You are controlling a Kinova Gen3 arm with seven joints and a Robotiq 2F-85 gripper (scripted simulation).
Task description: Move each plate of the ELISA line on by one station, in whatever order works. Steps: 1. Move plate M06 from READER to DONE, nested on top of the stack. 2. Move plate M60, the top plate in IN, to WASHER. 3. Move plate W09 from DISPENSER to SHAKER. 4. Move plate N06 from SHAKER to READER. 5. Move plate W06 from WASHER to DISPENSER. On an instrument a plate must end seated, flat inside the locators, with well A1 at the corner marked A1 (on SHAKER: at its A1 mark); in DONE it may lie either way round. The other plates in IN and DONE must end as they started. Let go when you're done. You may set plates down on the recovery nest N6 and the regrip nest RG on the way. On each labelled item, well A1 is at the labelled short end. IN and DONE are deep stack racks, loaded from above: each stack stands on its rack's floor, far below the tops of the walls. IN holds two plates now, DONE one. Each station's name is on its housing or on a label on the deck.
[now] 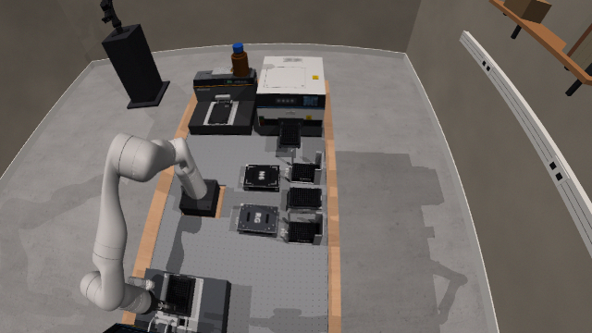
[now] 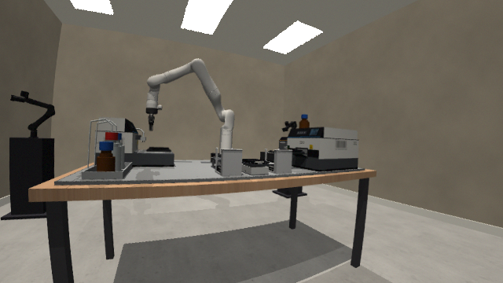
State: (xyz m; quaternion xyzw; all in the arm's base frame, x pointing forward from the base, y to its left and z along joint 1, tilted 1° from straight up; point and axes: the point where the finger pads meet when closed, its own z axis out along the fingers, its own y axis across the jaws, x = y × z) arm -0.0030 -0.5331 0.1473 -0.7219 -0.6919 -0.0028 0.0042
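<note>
The gripper is wide open and holds nothing. It hangs above a black plate that sits on the machine at the near end of the table, far from the arm base. No plate looks moved yet, so all 5 moves are likely left. Beside the base, 2 nests read N6 and RG. Plate labels are too small to read
</note>
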